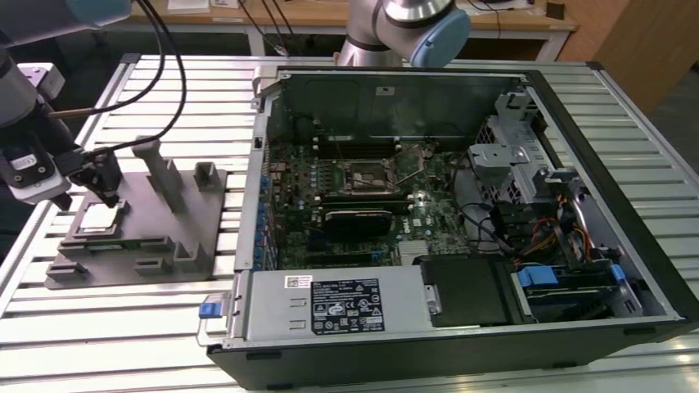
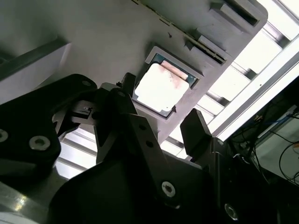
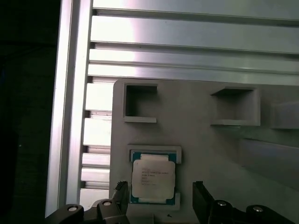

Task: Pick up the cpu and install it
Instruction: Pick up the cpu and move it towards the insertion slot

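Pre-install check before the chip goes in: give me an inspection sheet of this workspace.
Surface: slatted metal table, carrying a grey fixture and an open computer case.
Job's things: cpu lies flat in its recess on the fixture; the motherboard socket sits inside the case, well apart from it.
Clutter: nothing seen.
Grippers: gripper is over the cpu, fingers open on either side, not closed on it.
Cables: black cables run along the arm; wire bundles lie inside the case.
Surroundings: wooden desk behind the table.
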Tool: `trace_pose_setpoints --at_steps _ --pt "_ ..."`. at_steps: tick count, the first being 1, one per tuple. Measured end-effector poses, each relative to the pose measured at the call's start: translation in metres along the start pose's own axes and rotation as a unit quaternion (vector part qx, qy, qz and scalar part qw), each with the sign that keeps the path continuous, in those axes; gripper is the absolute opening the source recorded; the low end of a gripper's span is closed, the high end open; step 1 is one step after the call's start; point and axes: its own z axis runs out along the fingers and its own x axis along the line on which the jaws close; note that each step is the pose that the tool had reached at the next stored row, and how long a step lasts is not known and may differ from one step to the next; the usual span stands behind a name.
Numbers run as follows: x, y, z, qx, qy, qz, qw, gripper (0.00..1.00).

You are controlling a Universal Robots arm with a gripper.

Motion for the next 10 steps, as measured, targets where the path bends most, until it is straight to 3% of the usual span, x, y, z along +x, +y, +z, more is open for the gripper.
trace_pose_setpoints --at_steps 10 --pt "0.0037 -0.0003 0.0102 0.0004 -0.0003 0.004 1.0000 0.66"
